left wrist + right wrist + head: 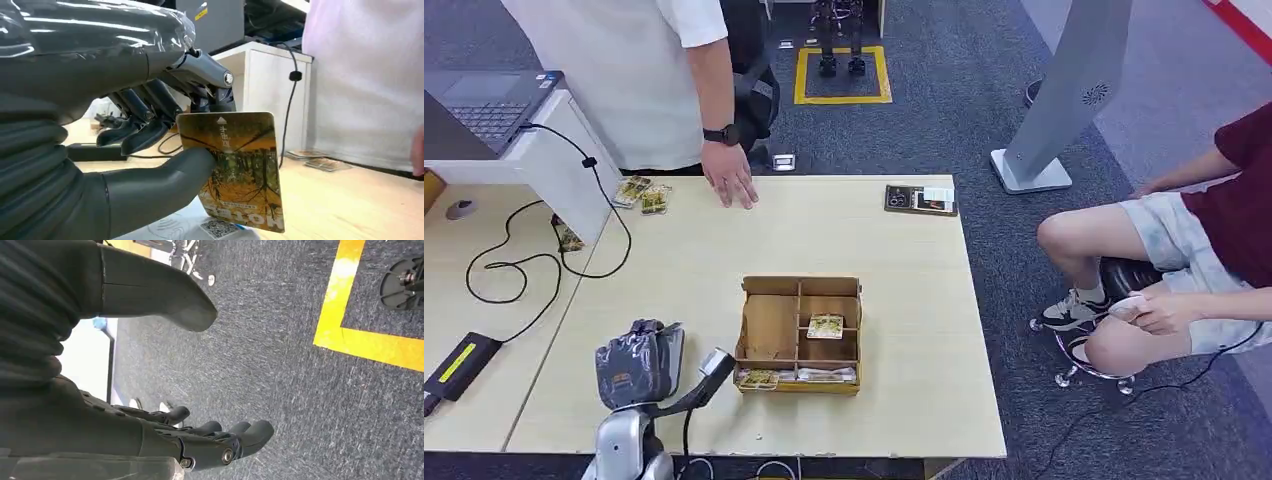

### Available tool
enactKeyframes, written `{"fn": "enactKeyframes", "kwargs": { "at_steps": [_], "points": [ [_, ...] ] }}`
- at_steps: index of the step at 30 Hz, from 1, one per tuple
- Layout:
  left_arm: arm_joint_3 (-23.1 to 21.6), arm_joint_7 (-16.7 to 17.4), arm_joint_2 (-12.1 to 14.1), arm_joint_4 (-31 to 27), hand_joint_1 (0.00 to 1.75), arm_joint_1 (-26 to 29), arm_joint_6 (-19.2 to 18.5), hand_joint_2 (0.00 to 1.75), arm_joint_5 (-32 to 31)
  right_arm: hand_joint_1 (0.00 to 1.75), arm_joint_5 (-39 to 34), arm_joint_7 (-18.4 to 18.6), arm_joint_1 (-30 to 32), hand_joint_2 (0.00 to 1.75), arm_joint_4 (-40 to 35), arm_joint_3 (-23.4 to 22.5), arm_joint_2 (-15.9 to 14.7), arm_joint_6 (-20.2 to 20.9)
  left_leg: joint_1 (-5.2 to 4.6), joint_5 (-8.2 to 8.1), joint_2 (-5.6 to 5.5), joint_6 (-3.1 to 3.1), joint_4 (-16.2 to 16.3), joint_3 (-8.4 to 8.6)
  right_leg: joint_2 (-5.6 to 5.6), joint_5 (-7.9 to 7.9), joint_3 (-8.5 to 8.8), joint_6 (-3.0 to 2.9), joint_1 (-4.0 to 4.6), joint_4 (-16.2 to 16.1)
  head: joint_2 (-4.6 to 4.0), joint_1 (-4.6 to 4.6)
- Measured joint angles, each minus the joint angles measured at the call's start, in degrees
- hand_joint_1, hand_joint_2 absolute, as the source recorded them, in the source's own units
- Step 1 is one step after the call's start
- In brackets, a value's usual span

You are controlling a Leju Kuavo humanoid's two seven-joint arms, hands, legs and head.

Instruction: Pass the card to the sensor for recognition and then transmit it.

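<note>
At the far left of the scene, a white stand with a laptop (486, 105) on it is seen, and a black cable (544, 255) runs from it down over the light wooden table (904, 300). On the near left edge a black device with a yellow stripe (456, 365) is lying; it is possibly the sensor, but this cannot be told for sure. A little to the right, near the front edge of the table, the left hand (639, 362) is raised. In the left wrist view the card (235, 167) is pinched between the thumb (165, 177) and the fingers (150, 112), and it hangs with a tilt. Only one edge of the card is held, so it could slip or turn if the arm is swung quickly toward the sensor, and then the reading could fail. Further right, a brown compartment box (769, 325) with more cards (825, 326) inside stands just beside the hand; it could be knocked by the arm. At the far edge a person's hand (729, 180) rests on the table. The right hand (200, 440) hangs over the grey carpet, with fingers apart and nothing in it.
</note>
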Motion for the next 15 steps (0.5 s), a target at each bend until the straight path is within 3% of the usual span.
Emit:
{"fn": "enactKeyframes", "kwargs": {
  "at_steps": [15],
  "points": [
    [-1.2,0.02,0.64,0.0,1.75,0.01,-0.2,1.75,0.15,0.0,-0.07,-0.31,0.04,1.75,0.24,0.0,-0.02,-0.09,0.0,0.0,0.0,0.0,0.0,0.0,0.0,0.0,0.0,0.0,0.0,0.0,0.0,0.0]
  ]
}}
